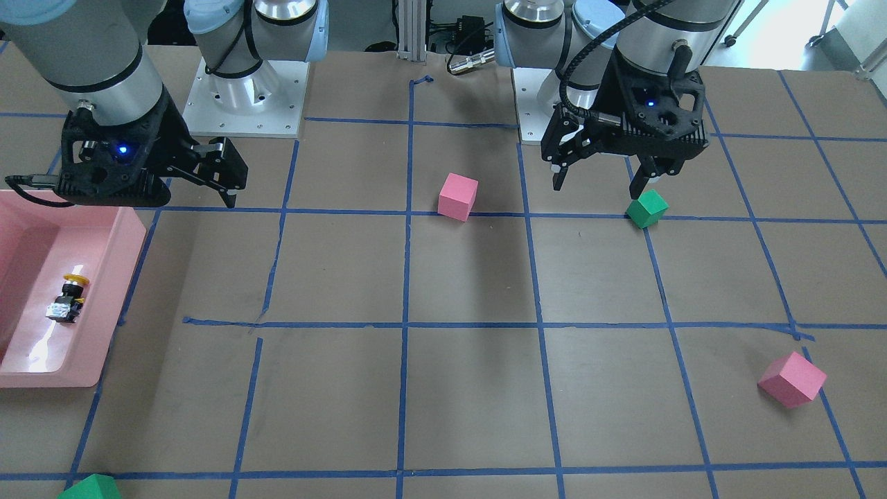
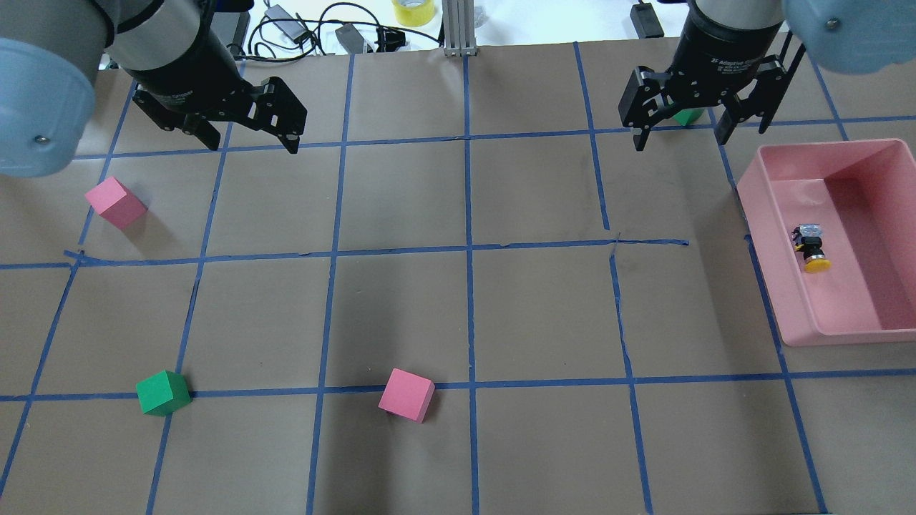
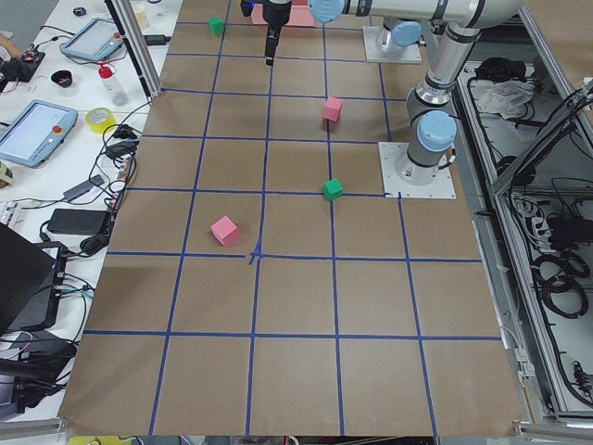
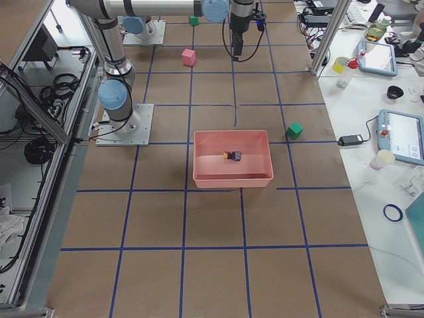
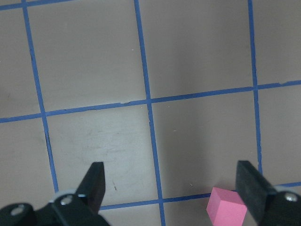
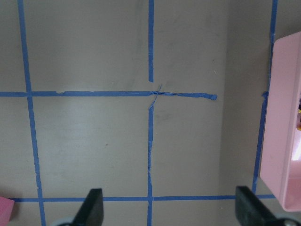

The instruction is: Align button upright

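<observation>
Overhead, the button (image 2: 811, 248) is seen lying on its side in the pink tray (image 2: 760, 214) toward the tabletop's right edge, cap pointed at the robot-side edge; the left gripper (image 2: 252, 143) and right gripper (image 2: 680, 137) are held with fingers spread apart, well away from it. From the front, the button is again shown flat on the tray floor. In the wrist views, each claw is seen wide apart above taped paper, a pink cube (image 5: 225, 207) beside one left finger.
</observation>
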You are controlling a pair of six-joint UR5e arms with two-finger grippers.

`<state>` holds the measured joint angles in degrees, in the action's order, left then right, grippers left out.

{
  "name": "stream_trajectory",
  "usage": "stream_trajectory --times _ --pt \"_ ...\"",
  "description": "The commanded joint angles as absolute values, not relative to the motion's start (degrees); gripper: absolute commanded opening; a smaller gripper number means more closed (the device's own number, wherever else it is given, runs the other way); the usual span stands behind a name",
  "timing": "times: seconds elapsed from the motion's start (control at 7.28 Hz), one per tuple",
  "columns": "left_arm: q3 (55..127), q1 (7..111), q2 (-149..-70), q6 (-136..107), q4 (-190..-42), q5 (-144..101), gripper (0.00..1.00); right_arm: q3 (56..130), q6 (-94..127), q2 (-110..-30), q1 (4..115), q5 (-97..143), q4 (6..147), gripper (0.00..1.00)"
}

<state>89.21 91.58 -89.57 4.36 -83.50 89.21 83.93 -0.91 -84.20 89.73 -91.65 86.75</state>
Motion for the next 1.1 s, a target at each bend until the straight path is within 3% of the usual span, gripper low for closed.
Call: stream_trajectory --times 0.0,0.96 --pt "89.21 91.58 -89.56 4.39 -83.5 89.21 1.0 83.94 -2.01 -83.94 88.87 -91.41 86.75 1.0" --pt "89.21 91.58 -89.56 4.31 -83.5 89.21 1.0 84.02 -1.75 -83.41 84.23 -91.93 87.27 1.0"
